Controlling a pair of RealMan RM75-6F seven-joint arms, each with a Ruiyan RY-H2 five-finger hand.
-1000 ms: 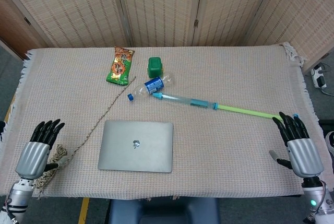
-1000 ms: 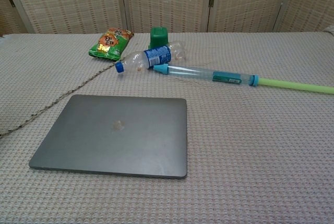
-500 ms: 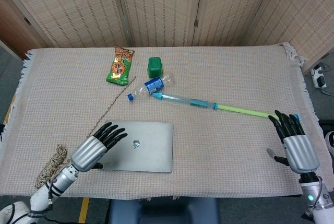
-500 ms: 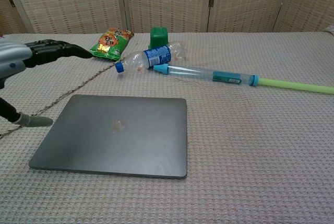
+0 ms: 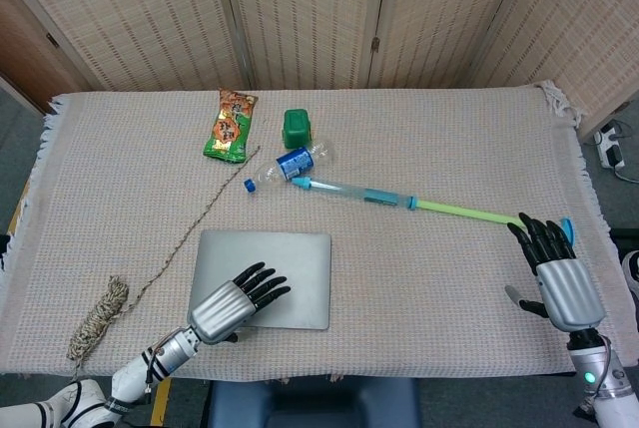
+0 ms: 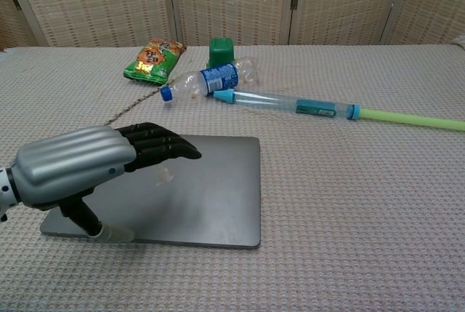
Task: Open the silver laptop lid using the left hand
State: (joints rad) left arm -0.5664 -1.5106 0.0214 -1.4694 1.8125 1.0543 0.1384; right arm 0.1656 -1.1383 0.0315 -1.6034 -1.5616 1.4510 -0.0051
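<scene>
Hovering my left hand (image 5: 232,304) over near-left part of flat silver laptop (image 5: 285,260), lid closed; laptop lies on woven beige tablecloth (image 5: 419,149) near front edge. Fingers (image 6: 163,145) extended over lid, thumb down at front edge, nothing held. My right hand (image 5: 555,273) hovers at right side, fingers apart, empty, just beside tip of long green-and-blue tube (image 5: 399,201).

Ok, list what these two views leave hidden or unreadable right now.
- Laptop logo: head view, covered by the left hand.
- Thumb contact with the lid's front edge: chest view, too unclear to tell.
- Right hand: outside the chest view.
- Snack bag print: too small in both.
</scene>
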